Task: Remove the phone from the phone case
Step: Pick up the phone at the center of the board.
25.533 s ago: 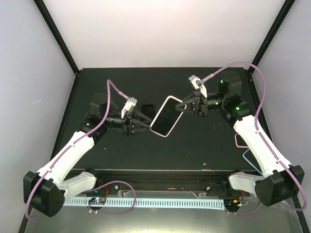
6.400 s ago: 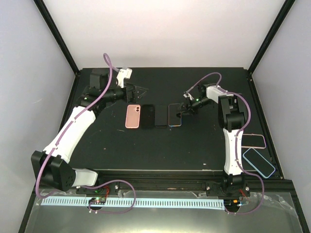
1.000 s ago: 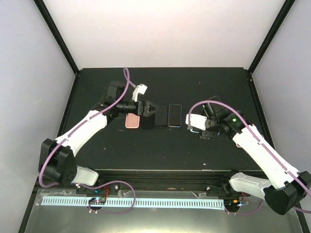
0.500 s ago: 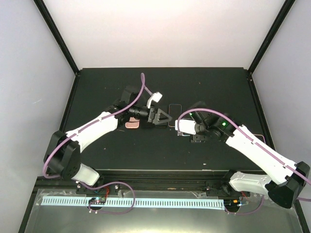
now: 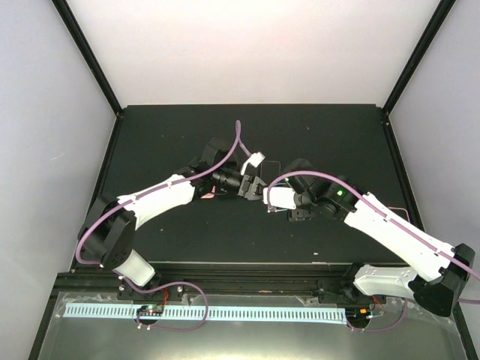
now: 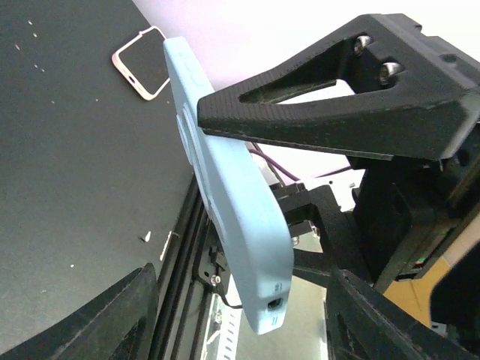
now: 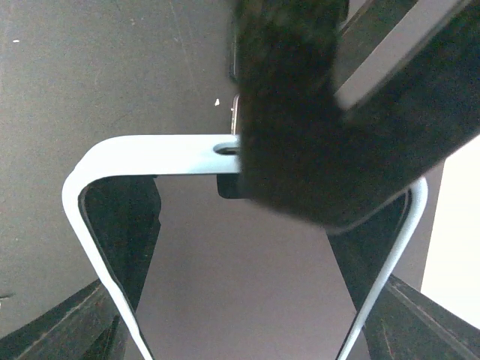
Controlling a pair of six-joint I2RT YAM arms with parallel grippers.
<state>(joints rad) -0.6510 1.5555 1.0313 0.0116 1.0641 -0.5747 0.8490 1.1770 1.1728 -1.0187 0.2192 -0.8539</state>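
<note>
A phone in a light blue phone case (image 6: 232,202) hangs above the table's middle, its dark screen (image 7: 240,262) facing the right wrist camera. My right gripper (image 7: 244,307) is shut on the case's two long sides; one of its triangular fingers (image 6: 322,112) lies against the case. My left gripper (image 6: 240,307) is open and straddles the end of the case with the port, a gap showing on each side. In the top view the two grippers meet, left gripper (image 5: 257,187) against the case (image 5: 276,198).
A pink case (image 5: 204,192) lies half under my left arm, and a dark phone (image 5: 271,166) lies just behind the grippers. A pink-rimmed phone (image 6: 142,64) rests near the table's right edge. The front rail (image 5: 255,277) runs below.
My left arm has swung right to meet the right gripper and its jaws have narrowed around the case's end. My right arm has carried the cased phone leftward.
</note>
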